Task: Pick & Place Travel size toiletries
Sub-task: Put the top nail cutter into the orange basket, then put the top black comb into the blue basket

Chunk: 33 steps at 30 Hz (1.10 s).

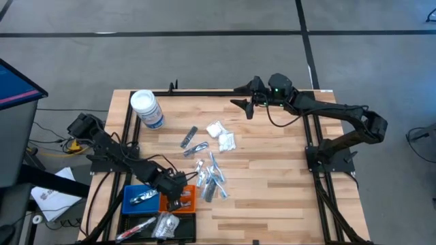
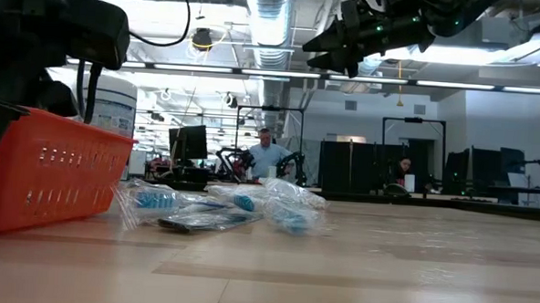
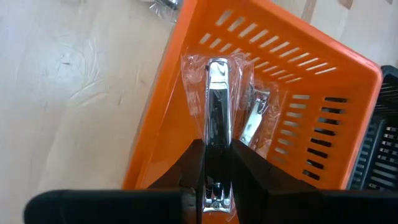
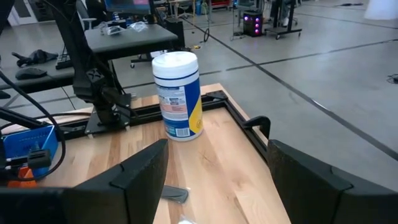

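Left wrist view: left gripper (image 3: 216,186) jaws clamp a wrapped nail clipper (image 3: 217,124) over the orange tray (image 3: 311,81); right gripper (image 4: 217,180) jaws wide, empty

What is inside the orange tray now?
In the orange tray lies one wrapped nail clipper. The left gripper holds a second wrapped clipper over it. The tray floor beneath the gripper is covered, so anything more there cannot be seen.

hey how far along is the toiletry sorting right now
Done: the blue tray, orange tray and black tray each hold wrapped items. In hand: the left tool grips a wrapped nail clipper over the orange tray. Left: a scatter of packets on the table; the right tool waits open.
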Each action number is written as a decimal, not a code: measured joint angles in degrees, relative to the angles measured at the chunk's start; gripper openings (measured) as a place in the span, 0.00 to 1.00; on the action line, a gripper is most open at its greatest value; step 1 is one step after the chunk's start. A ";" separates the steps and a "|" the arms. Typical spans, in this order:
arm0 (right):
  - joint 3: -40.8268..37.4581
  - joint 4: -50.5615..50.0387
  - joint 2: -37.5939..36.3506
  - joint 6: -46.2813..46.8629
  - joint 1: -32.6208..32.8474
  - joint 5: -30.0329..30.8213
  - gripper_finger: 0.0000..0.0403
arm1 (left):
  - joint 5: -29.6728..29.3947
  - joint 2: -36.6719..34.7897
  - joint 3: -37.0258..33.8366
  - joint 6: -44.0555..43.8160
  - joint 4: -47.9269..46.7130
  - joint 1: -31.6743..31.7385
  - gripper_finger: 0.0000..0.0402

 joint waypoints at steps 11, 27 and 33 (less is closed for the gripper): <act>0.00 -0.04 0.00 0.02 0.00 0.00 0.66 | -0.78 1.95 -0.02 -0.35 0.16 0.25 0.10; 0.00 -0.25 0.00 0.04 0.00 0.00 0.66 | -0.65 3.10 -0.04 -1.93 0.05 0.35 0.24; 0.00 -0.50 0.00 0.05 0.00 0.00 0.66 | -0.03 3.00 -0.04 -2.34 0.01 0.35 0.25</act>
